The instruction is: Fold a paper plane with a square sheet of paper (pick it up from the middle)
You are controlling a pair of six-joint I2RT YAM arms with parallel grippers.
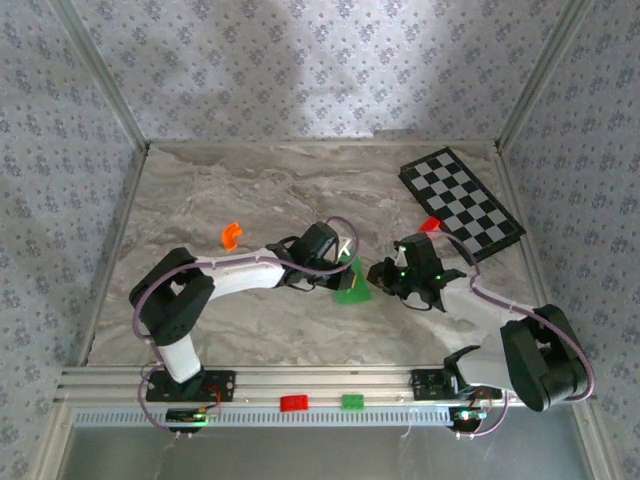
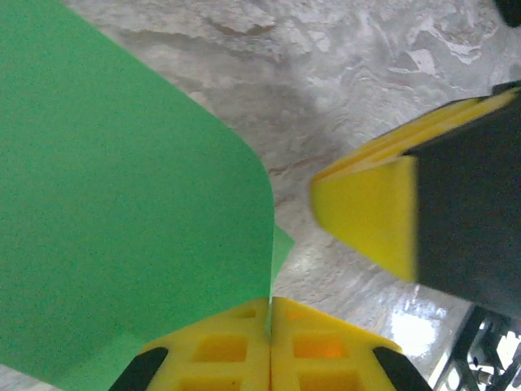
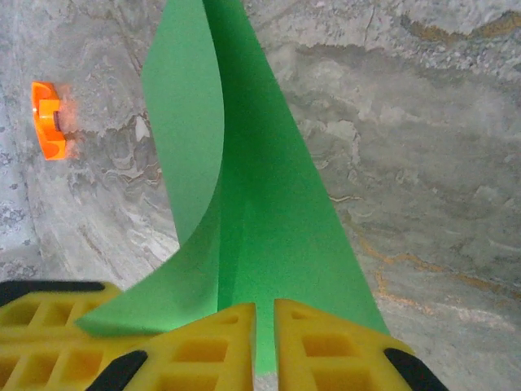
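1. An orange piece (image 1: 231, 235) lay on the marble table (image 1: 250, 190), left of centre and well apart from both arms.
2. The left arm reached from its near-left base, bent at the elbow, and stretched rightward toward the table's middle. The left gripper (image 1: 343, 255) was clenched: in its wrist view the yellow fingers (image 2: 220, 350) met with no gap, pinching an edge of the square sheet of paper (image 2: 122, 204).
3. The square sheet of paper (image 1: 353, 288) stood raised off the table at the centre, between the two grippers. It was partly folded, with one flap curling upward (image 3: 191, 122).
4. The right arm came from the near-right base and doubled back leftward. The right gripper (image 1: 385, 272) had its fingers (image 3: 326, 350) almost together, closing on the paper seen through the slit.
5. A small red brick (image 1: 430, 224) sat touching the near-left edge of the checkered board (image 1: 462, 203), far right.
6. A red brick (image 1: 294, 403) and a green brick (image 1: 352, 402) rested on the near rail.
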